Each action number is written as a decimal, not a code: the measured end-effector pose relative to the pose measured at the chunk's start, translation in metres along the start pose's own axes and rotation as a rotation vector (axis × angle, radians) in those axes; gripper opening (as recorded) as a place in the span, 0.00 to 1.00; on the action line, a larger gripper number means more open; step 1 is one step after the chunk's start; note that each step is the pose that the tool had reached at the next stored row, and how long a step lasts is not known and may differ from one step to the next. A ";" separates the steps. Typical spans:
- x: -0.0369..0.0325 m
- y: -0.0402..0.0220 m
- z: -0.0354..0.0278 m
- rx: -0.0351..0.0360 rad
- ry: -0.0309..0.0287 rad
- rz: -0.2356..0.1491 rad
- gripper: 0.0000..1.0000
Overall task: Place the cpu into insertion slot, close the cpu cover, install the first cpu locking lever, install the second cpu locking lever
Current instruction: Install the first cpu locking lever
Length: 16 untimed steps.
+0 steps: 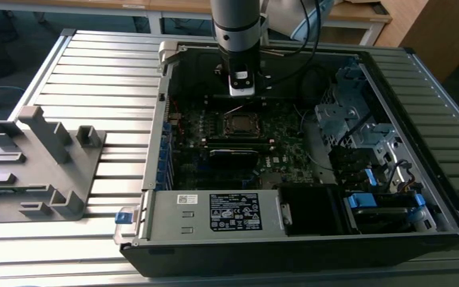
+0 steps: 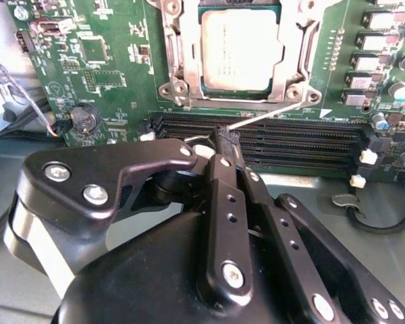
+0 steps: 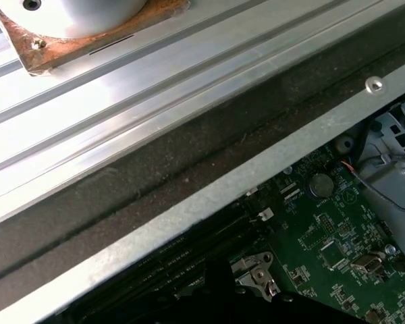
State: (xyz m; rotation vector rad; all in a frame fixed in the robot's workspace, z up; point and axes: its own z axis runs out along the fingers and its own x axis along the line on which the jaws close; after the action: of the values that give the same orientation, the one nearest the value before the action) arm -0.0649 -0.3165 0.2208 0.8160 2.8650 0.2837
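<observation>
In the second wrist view the cpu (image 2: 241,50) lies flat in the insertion slot, its dull silver top showing. The cpu cover (image 2: 305,57) is down around it as a silver frame. A thin wire locking lever (image 2: 273,113) runs from the socket's corner out over the black memory slots (image 2: 304,138). My gripper (image 2: 227,137) is shut on that lever's free end, with its black fingers (image 2: 219,182) pressed together. From the exterior view the gripper (image 1: 241,94) hangs inside the open computer case, just behind the socket (image 1: 240,124). The first wrist view catches a socket corner (image 3: 256,275).
The case's metal wall (image 3: 189,209) runs close behind the gripper. Drive cages and cables (image 1: 357,125) fill the exterior view's right, and the power supply (image 1: 213,212) the front. A grey plastic fixture (image 1: 38,161) stands on the slatted table (image 1: 94,66) at that view's left.
</observation>
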 end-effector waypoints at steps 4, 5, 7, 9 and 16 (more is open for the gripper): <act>0.0001 -0.0002 0.0011 -0.0001 0.0000 0.000 0.10; 0.0001 -0.0002 0.0011 -0.0001 0.0000 0.000 0.10; 0.0001 -0.0003 0.0011 -0.0001 0.0000 0.000 0.10; 0.0001 -0.0003 0.0012 -0.0001 0.0000 0.000 0.10; 0.0003 -0.0007 0.0033 0.0000 0.0000 0.000 0.10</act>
State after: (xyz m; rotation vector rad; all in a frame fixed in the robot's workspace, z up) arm -0.0649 -0.3165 0.2174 0.8161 2.8650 0.2837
